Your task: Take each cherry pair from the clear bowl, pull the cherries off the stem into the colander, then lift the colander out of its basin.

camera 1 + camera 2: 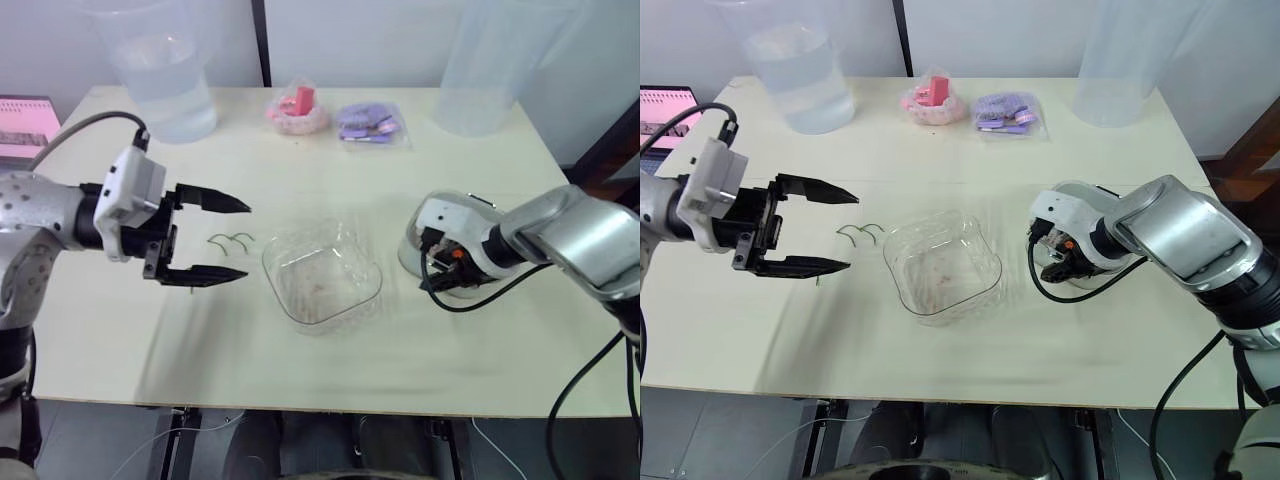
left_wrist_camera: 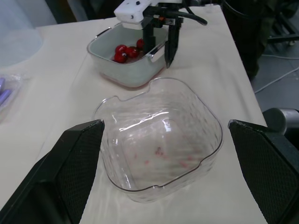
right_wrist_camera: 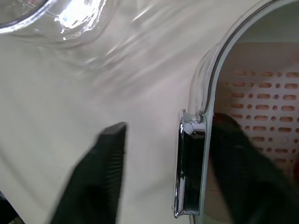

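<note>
Pale desk (image 1: 300, 370) carries the clear bowl (image 1: 322, 275) in its middle, with only reddish marks inside. Just left of it two green stems (image 1: 862, 232) lie on the desk, and above that side hovers the left gripper (image 1: 246, 240), its fingers wide apart. To the right, red cherries (image 2: 124, 52) lie in the colander (image 3: 266, 93), which sits in its basin (image 2: 122, 74). The right gripper (image 2: 159, 57) has parted fingers on both sides of the rim handle (image 3: 187, 168).
</note>
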